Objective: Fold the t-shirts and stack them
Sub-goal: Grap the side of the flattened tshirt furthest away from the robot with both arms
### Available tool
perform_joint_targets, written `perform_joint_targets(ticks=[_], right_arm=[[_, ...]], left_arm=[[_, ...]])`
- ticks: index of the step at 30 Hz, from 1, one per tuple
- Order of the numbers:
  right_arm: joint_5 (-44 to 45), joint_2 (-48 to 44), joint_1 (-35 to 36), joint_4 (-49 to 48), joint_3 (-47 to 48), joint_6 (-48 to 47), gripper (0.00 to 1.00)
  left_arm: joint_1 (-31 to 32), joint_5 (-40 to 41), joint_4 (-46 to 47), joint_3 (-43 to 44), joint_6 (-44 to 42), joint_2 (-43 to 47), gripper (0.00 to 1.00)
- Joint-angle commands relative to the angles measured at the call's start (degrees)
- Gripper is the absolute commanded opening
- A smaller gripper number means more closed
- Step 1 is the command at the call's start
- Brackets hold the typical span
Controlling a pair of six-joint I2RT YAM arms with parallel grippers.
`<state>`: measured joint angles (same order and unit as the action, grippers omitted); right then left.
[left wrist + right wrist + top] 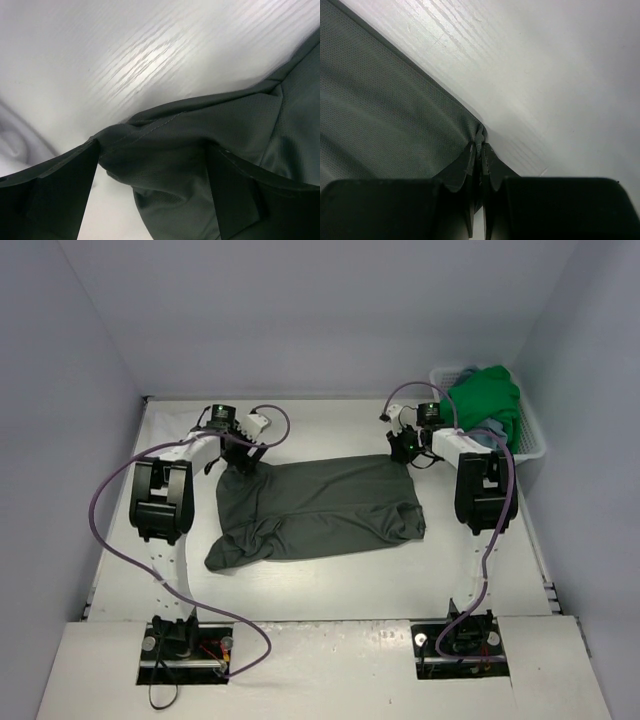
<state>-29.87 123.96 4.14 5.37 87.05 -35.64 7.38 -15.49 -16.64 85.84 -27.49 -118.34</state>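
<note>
The table lay under both grippers. On it the grey shirt spread from the grippers back toward the robot and filled the gap between them. It lay smooth behind the right one and rumpled behind the left. The basket stood just outward of the right gripper and a little beyond it, with a green shirt heaped over a blue shirt.

The right gripper sat low at the table, its jaws pressed together on a pinch of hem at the shirt's far right corner. The left gripper hung over the far left corner with its jaws wide apart. A bunched ridge of hem lay between its fingers, and it gripped nothing.

The step in hand looked like taking this second corner, so that both arms could carry the far edge over. To do it well, the left gripper would need to sink until its tips were close to the table. It should then close on the stitched ridge itself, not on the loose folds behind it, about as deep as the right one's bite. Catching only one layer, or too much bunched cloth, would likely skew the fold. Both corners should then rise level, with the edge between them taut.
</note>
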Motion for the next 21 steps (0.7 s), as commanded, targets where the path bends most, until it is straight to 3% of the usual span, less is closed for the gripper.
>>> perform_joint_targets(ticks=[1,3,4,5,6,9,16,21], right_arm=[[0.16,-3.9,-0.27,1.4,-1.0,-0.49,0.0],[0.16,-4.16,-0.36,1.4,-1.35,-0.66,0.0],[0.16,-4.34,-0.28,1.4,-1.87,-0.84,0.0],[0.16,-4.34,-0.27,1.4,-1.88,-0.84,0.0],[0.16,-4.43,-0.27,1.4,-2.14,-0.92,0.0],[0.07,-4.17,-0.36,1.4,-2.32,-1.01,0.0],[-0.02,-3.81,-0.1,1.23,-2.49,-0.66,0.0],[1.12,-4.96,-0.19,0.79,-3.2,-0.22,0.0]], left_arm=[[-0.43,-6.21,-4.44,5.56,0.94,-0.57,0.8],[-0.35,-8.68,-6.29,7.74,0.94,-2.41,0.71],[-0.43,-9.64,-8.12,9.15,1.03,-4.07,0.5],[-0.43,-9.65,-8.14,9.86,1.2,-4.09,0.5],[-0.43,-9.83,-8.92,10.39,1.29,-4.87,0.39],[-0.43,-9.48,-9.02,11.01,1.12,-5.58,0.19],[-0.35,-7.19,-8.05,10.93,1.55,-5.41,0.0],[-0.43,-6.66,-5.68,8.21,2.08,-2.69,0.0]])
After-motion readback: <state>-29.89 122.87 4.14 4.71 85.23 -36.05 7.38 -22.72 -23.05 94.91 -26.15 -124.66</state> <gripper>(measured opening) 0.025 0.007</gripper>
